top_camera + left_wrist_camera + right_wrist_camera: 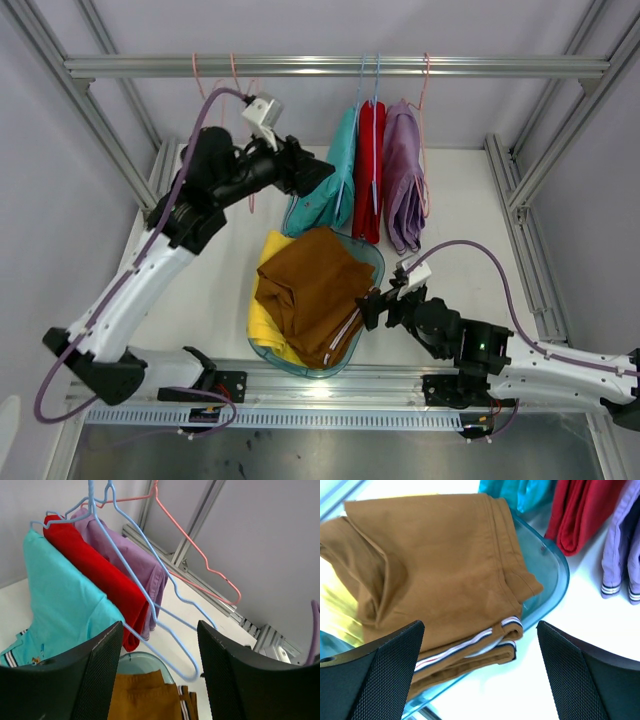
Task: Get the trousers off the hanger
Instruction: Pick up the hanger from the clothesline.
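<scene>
Arms apart, left tool [322, 178] raised, parted beside teal trousers [342, 150], right tool [366, 305] low, wide beside brown trousers [310, 285].

Legible text, labels, brands, numbers: none. Teal trousers [60, 600]: small orange print just beside the left gripper [159, 645] finger, unreadable.

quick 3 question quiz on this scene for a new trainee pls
1. True or false: the brown trousers lie on top of the yellow trousers in the tray.
2. Which pair hangs between the teal trousers and the lilac trousers? A red trousers B brown C yellow
3. How many trousers hang from the rail?

Key: 1 true; 2 A; 3 three
</scene>
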You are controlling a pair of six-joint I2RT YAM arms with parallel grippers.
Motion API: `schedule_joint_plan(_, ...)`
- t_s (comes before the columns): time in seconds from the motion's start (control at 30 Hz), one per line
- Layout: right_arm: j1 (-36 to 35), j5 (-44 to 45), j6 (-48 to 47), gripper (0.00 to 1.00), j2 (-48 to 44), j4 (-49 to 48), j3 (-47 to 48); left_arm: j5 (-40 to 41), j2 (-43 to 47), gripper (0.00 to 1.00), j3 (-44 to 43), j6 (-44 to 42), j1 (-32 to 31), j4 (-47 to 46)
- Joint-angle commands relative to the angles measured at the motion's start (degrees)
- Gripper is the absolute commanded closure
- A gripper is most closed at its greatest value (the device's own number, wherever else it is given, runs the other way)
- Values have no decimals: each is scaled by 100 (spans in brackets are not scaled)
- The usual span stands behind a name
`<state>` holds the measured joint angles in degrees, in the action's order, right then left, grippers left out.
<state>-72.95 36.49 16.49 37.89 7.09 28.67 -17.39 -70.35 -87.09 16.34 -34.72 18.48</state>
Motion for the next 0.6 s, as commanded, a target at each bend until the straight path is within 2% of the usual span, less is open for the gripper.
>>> schedule_joint_plan(0.0,149,-115,-111,0,-80,-120,-133,-160,-672,35,-747,141,-26,278)
schedule_joint_plan(0.17,456,-546,-155,1,-185,-226,-300,51,-1463,34,-1424,212,-26,560)
schedule_joint_plan(0.43,1089,-1021,-164,1,-300,-287,-581,-325,-2684,35,-2478,440,-26,727)
schedule_joint_plan(0.57,1213,-1074,-155,1,-282,-296,-643,-581,-3046,38,-2743,747,-9,684)
